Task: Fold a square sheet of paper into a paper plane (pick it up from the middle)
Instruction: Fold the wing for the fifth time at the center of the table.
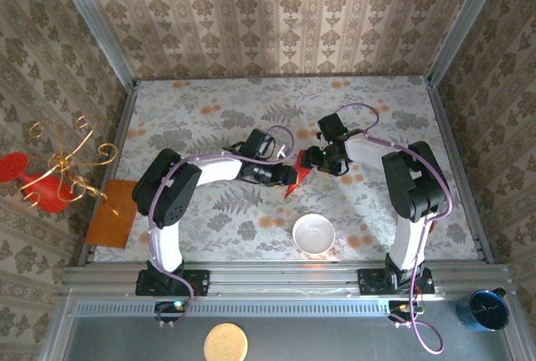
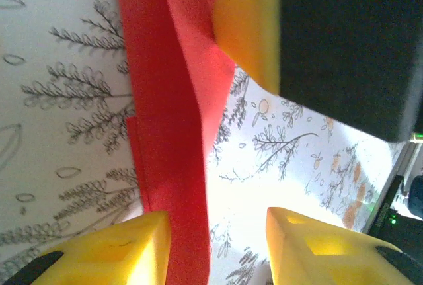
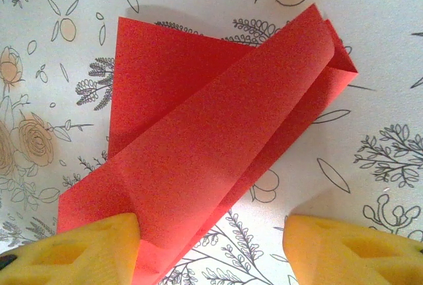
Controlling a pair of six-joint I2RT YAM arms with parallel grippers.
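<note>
While both jaws stand parted and empty, half-folded red paper (image 3: 218, 146) between them

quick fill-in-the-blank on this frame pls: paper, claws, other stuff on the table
1. The folded sheet of paper is ____ in colour.
2. The left claw and the right claw both have their jaws ____.
3. The white bowl stands nearer the base of the ____ arm.
4. The orange-brown board lies at the ____ edge of the table.

Missing words: red; open; right; left.
</note>
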